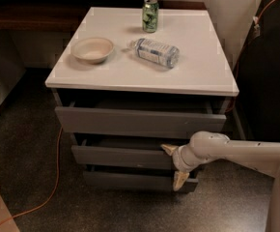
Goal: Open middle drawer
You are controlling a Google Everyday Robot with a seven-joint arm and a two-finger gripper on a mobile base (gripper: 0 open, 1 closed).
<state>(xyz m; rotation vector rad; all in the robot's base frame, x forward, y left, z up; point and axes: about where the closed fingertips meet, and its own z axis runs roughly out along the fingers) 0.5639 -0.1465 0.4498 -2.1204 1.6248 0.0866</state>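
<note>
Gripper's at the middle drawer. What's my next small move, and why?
Probably close the gripper's fingers at the middle drawer front: its open jaws span it at its right end, and the drawer looks barely out.

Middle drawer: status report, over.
Gripper open, fingers spread over the right end of the middle drawer front. Drawer barely out, dark gap above it. Orange cable lies to the left, apart from the drawers.
</note>
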